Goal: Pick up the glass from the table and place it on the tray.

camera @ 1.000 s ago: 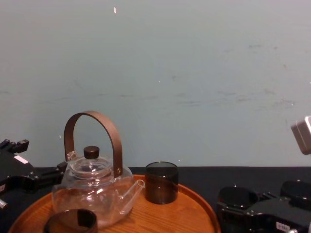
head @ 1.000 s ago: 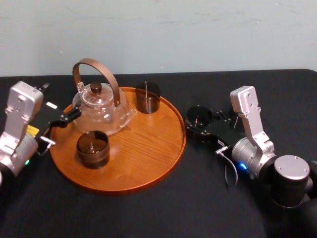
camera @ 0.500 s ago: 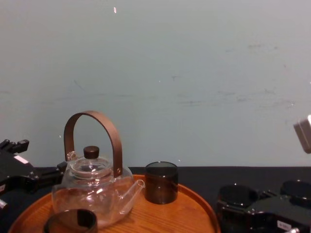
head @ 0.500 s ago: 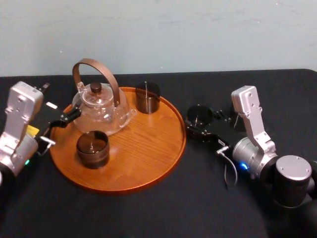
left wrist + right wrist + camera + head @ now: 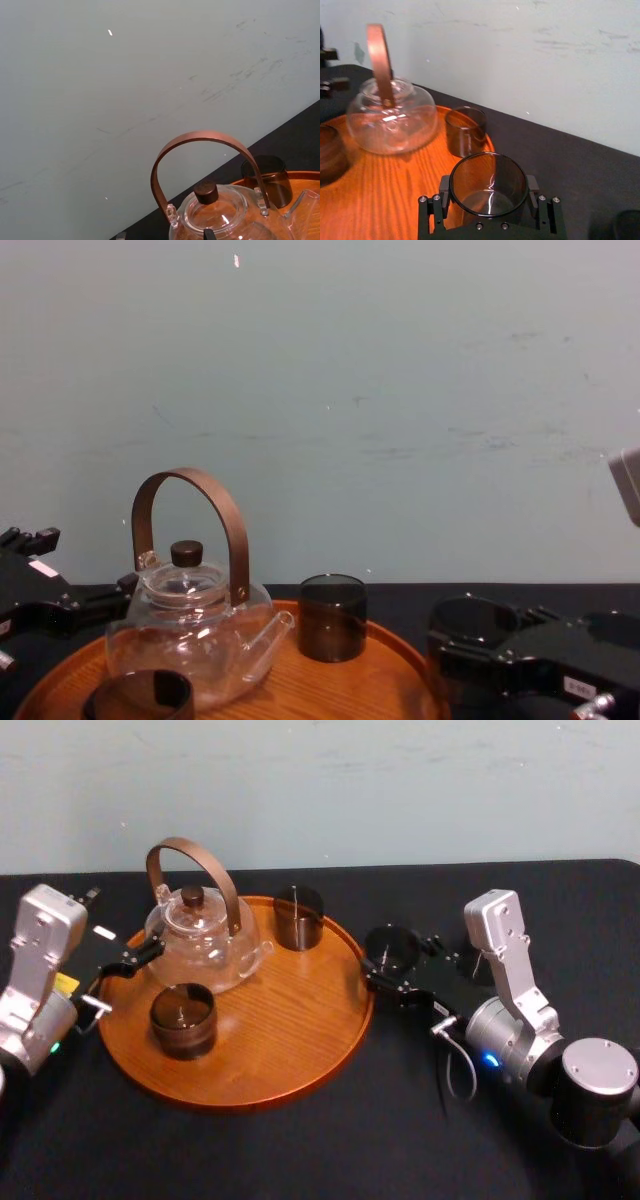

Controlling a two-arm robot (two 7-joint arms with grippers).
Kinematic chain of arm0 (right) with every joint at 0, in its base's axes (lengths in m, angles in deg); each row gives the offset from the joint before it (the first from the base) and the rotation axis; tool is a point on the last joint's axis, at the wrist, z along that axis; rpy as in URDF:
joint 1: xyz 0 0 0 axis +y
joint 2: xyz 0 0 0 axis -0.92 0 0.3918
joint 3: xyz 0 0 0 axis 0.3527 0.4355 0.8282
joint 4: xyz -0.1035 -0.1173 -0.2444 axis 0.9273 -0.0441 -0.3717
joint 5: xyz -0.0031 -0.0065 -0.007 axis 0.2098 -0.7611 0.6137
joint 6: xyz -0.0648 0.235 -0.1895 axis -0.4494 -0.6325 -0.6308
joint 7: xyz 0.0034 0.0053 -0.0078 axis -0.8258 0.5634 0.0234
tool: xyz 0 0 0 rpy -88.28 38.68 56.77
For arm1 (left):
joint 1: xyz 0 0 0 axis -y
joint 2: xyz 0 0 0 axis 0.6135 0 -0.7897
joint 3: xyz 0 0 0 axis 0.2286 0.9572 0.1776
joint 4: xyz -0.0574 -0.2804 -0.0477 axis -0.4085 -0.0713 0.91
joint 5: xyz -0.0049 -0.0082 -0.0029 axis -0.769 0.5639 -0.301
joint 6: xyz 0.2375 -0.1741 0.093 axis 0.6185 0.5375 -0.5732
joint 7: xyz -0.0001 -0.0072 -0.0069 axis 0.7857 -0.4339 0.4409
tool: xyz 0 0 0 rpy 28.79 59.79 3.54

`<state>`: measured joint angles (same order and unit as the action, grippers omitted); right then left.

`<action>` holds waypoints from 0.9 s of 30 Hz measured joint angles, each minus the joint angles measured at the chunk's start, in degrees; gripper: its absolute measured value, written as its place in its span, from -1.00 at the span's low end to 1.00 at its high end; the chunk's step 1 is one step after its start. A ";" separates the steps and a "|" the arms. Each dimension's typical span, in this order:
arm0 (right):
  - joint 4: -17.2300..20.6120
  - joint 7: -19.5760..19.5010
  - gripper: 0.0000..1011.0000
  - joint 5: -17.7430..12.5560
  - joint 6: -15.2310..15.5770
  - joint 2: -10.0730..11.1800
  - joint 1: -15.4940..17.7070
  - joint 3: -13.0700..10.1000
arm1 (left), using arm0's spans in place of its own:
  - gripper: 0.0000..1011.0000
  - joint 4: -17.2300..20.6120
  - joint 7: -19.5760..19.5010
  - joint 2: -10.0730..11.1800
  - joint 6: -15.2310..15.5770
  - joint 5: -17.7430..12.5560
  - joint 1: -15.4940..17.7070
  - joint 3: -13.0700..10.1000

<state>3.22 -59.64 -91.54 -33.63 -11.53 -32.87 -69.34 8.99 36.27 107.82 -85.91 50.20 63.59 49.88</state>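
Observation:
A dark smoked glass sits between the fingers of my right gripper, just off the right rim of the round wooden tray. In the right wrist view both fingers press the sides of the glass, so the gripper is shut on it, with the tray close in front. From the chest the glass stands beside the tray's edge. I cannot tell whether it touches the black table. My left gripper is parked at the tray's left side.
On the tray stand a glass teapot with a brown arched handle and two more dark glasses, one at the back and one at the front left. The tray's right and front parts are bare wood.
My right gripper has carried the glass leftward, closer to the tray's right rim. The left arm and the things on the tray have stayed put.

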 joint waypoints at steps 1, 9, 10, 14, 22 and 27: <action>0.95 0.05 0.78 -0.05 0.25 0.06 0.44 0.21 | 0.98 0.00 0.00 0.00 0.00 0.00 0.00 0.00; 3.92 1.10 0.78 -0.50 1.27 0.34 1.65 1.76 | 0.98 0.00 0.00 0.00 0.00 0.00 0.00 0.00; 4.09 1.26 0.78 -0.58 1.32 0.36 1.70 1.93 | 0.98 0.00 0.00 0.00 0.00 0.00 0.00 0.00; 4.75 1.97 0.78 -0.76 1.42 0.38 1.79 3.02 | 0.98 0.00 0.00 0.00 0.00 0.00 0.00 0.00; 4.42 2.70 0.78 -0.72 1.30 -0.09 1.11 5.42 | 0.98 0.00 0.00 0.00 0.00 0.00 0.00 0.00; 3.20 2.87 0.78 -0.69 1.05 -0.67 0.27 6.33 | 0.98 0.00 0.00 0.00 0.00 0.00 0.00 0.00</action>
<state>6.42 -56.77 -92.23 -32.58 -12.21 -32.60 -63.01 8.99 36.27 107.82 -85.90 50.20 63.59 49.88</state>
